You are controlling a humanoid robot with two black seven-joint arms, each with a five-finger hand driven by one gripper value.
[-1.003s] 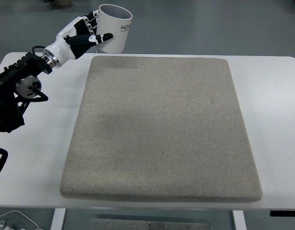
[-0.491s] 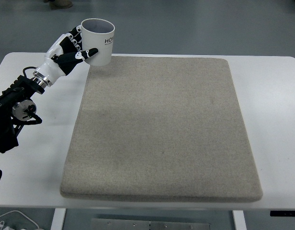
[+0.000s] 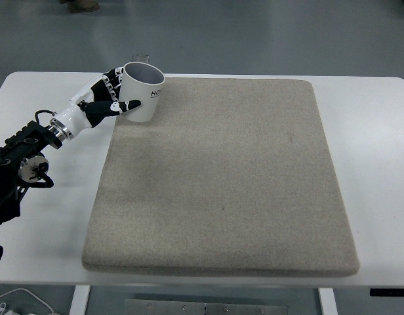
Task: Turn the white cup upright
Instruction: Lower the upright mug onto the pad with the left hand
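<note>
The left hand had its fingers wrapped round the white cup, which stood mouth-up with a slight tilt at the far left corner of the grey mat on the white surface

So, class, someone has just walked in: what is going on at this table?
The robot's left hand grips a white cup, mouth up, at the far left corner of a grey mat lying on a white table. The cup sits roughly upright, tilted slightly, and whether its base rests on the mat cannot be told. The hand has not let go. The right arm is out of view.
</note>
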